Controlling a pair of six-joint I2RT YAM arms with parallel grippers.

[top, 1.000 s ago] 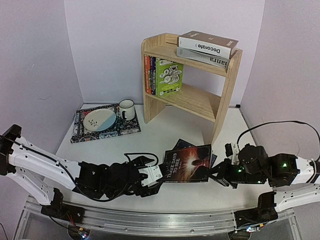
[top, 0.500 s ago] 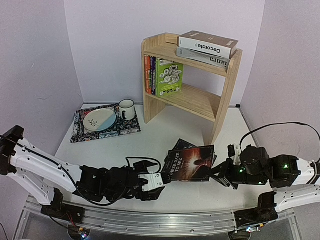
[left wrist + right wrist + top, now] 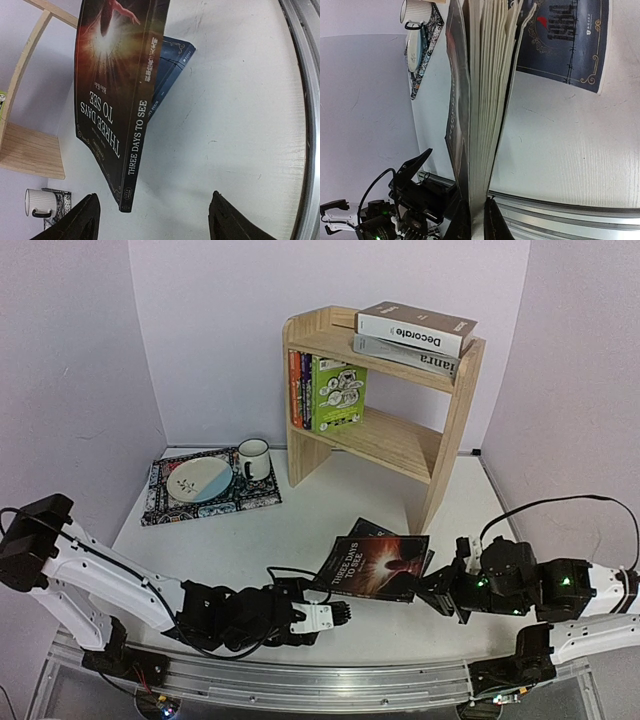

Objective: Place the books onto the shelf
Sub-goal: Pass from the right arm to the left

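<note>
The dark "Three Days to See" book (image 3: 373,568) hangs just above the table, and my right gripper (image 3: 428,590) is shut on its right edge. In the right wrist view both fingers (image 3: 463,220) pinch the book's (image 3: 479,100) page block. A dark blue book (image 3: 366,529) lies flat beneath it on the table. My left gripper (image 3: 341,613) stands open, short of the held book's (image 3: 112,105) lower corner, with nothing between its jaws. The pine shelf (image 3: 450,420) carries "Decorate" (image 3: 415,327) on "ianra" (image 3: 408,353) on top. The green paperback (image 3: 337,393) and others stand on the lower tier.
A patterned placemat (image 3: 160,502) at the back left holds a plate (image 3: 200,479) and a white mug (image 3: 253,458). The metal rail (image 3: 300,688) runs along the table's near edge. The dark blue book (image 3: 565,40) lies beside the right gripper's path.
My left gripper has drawn back from the held book's left edge toward the near rail and to the right. The right gripper stays shut on the book, which has shifted slightly.
</note>
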